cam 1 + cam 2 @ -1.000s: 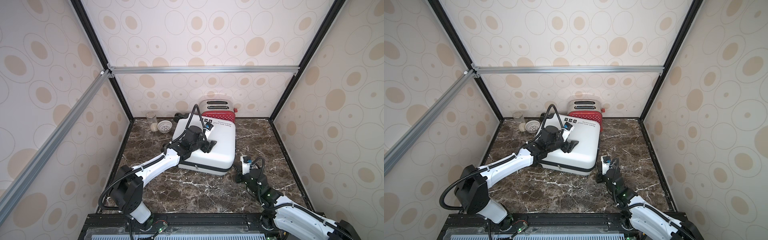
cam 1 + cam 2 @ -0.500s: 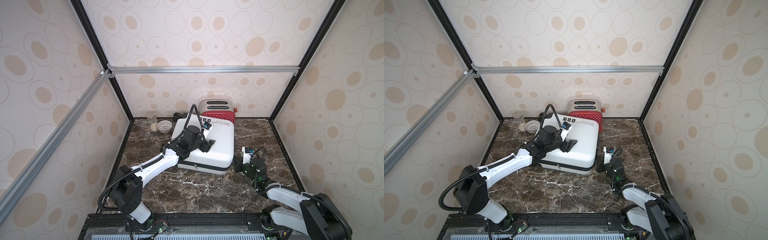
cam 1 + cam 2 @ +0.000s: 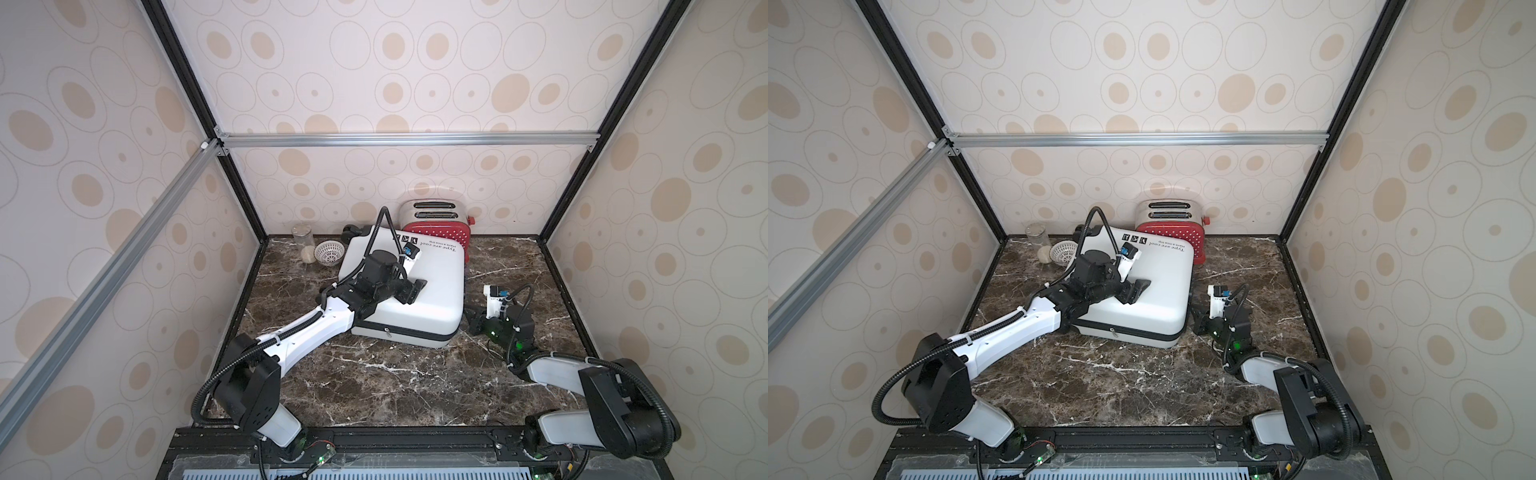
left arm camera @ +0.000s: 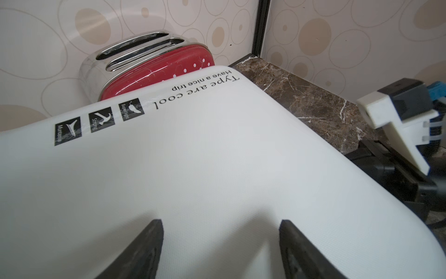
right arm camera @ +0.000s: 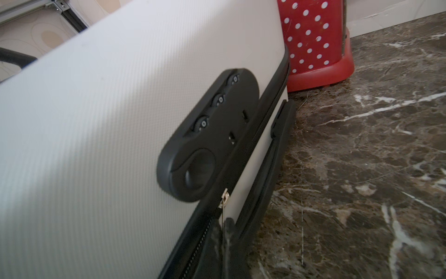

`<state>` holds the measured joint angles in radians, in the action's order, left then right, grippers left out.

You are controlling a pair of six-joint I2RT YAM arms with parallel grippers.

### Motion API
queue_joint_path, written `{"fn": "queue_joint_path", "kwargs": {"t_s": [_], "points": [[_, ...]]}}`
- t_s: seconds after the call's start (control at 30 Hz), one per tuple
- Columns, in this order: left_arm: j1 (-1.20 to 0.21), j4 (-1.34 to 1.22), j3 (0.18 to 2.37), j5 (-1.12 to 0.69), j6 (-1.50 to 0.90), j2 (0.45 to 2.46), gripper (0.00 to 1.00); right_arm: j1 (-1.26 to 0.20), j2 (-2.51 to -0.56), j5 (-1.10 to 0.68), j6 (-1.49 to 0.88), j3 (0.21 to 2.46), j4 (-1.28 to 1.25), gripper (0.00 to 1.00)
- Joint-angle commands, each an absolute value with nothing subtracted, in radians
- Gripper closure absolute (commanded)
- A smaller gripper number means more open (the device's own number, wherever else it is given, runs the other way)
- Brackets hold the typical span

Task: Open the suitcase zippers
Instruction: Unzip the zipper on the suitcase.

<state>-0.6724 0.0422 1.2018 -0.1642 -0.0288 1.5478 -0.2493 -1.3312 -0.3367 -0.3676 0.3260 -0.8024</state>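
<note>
Suitcase (image 3: 432, 286) flat on marble tabletop (image 3: 395, 374), far end just beside red dotted toaster (image 3: 440, 241). My left gripper (image 4: 220, 227) spread wide, fingers on top shell, grasping nothing; I judge it a hold-down so case won't slide. My right gripper (image 5: 225, 232) clenched on silvery zipper pull (image 5: 225, 196) at side seam, just past combination lock (image 5: 210, 137), low, in line with zipper band (image 5: 246, 145). Second pull (image 3: 387, 331) on near side untouched.

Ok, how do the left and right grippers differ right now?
The left gripper is open, jaws spread flat over the suitcase top; the right gripper is shut on a zipper pull at the side seam. The left is up on the lid; the right is low by the marble tabletop. Both have black fingers.
</note>
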Motion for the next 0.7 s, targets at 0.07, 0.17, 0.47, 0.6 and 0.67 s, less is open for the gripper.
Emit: {"fn": "queue_joint_path", "kwargs": {"t_s": [0.07,0.17,0.47,0.6,0.67], "points": [[-0.717,0.252,1.306,-0.156,0.012,1.572,0.23,-0.354,-1.221,-0.369,-0.324,0.324,-0.817,1.0],[-0.74,0.279,1.407,-0.154,0.027,1.63,0.23,-0.416,-1.23,-0.334,-0.336,0.313,-0.842,1.0],[-0.808,0.395,1.643,-0.054,0.038,1.829,0.21,-0.442,-1.294,-0.251,-0.383,0.256,-0.974,1.0],[-0.81,0.426,1.628,-0.011,0.047,1.867,0.21,-0.417,-1.308,-0.248,-0.383,0.264,-0.973,1.0],[-0.81,0.424,1.6,-0.019,0.047,1.871,0.21,-0.406,-1.314,-0.247,-0.384,0.267,-0.974,1.0]]}}
